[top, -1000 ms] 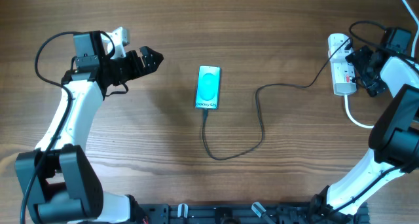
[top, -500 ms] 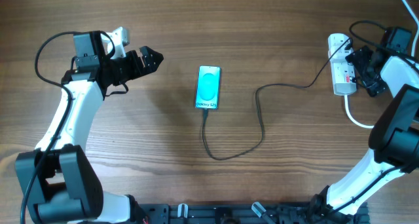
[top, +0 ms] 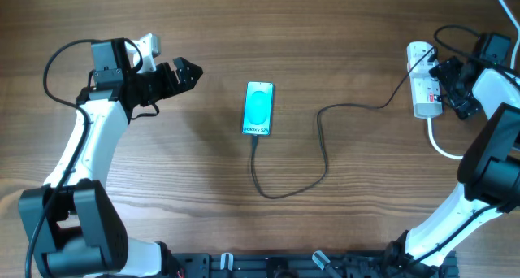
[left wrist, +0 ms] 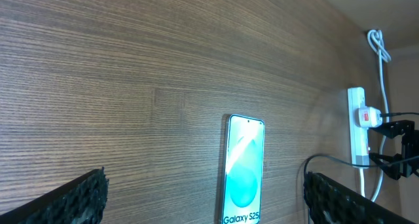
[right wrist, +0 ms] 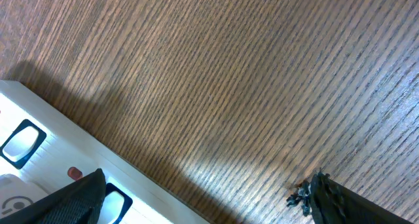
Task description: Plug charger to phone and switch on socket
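The phone (top: 258, 109) lies flat mid-table, its turquoise screen up and its text end toward the front; it also shows in the left wrist view as the phone (left wrist: 245, 168). The thin black charger (top: 323, 140) loops from the phone's near end across to the white socket (top: 422, 91) at the far right. Whether the tip is seated in the phone I cannot tell. My left gripper (top: 185, 73) hovers open, well left of the phone. My right gripper (top: 448, 87) stands open over the socket (right wrist: 39, 149), one finger (right wrist: 82, 201) above the strip.
The socket's white cord (top: 443, 144) curls toward the front beside my right arm. A thick white cable (top: 497, 0) crosses the far right corner. A small red mark (right wrist: 74, 173) sits on the strip between two blue-framed windows.
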Motion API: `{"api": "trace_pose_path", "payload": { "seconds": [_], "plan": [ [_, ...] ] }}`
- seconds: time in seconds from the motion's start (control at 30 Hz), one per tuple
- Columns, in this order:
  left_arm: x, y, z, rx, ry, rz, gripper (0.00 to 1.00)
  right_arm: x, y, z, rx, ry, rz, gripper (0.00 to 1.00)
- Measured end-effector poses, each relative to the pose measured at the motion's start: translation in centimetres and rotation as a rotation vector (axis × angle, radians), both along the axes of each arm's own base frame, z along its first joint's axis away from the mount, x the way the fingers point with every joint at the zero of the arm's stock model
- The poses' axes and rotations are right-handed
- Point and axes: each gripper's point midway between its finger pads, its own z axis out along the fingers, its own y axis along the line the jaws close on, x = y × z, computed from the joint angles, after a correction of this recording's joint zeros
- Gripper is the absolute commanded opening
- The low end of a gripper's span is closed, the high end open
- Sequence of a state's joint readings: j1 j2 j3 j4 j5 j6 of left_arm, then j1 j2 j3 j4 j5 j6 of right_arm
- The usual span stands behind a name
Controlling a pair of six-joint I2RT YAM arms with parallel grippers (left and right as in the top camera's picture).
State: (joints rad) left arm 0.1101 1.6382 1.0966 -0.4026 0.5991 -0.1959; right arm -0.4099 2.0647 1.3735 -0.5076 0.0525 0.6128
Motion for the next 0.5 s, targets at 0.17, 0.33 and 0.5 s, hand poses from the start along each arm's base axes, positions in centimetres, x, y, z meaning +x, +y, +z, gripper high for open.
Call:
{"api": "trace_pose_path", "payload": {
  "seconds": [0.17, 0.33, 0.5],
  "plan": [
    [0.01, 0.00, 0.00, 0.000, 0.000, 0.000, 1.00, -0.01, 0.01, -0.01, 0.001, 0.001, 0.000, 1.00],
    [0.00, 0.00, 0.00, 0.000, 0.000, 0.000, 1.00, 0.03, 0.09, -0.02, 0.010, 0.000, 0.009, 1.00],
    [0.00, 0.00, 0.00, 0.000, 0.000, 0.000, 1.00, -0.05, 0.14, -0.05, 0.017, 0.005, 0.009, 1.00]
  ]
}}
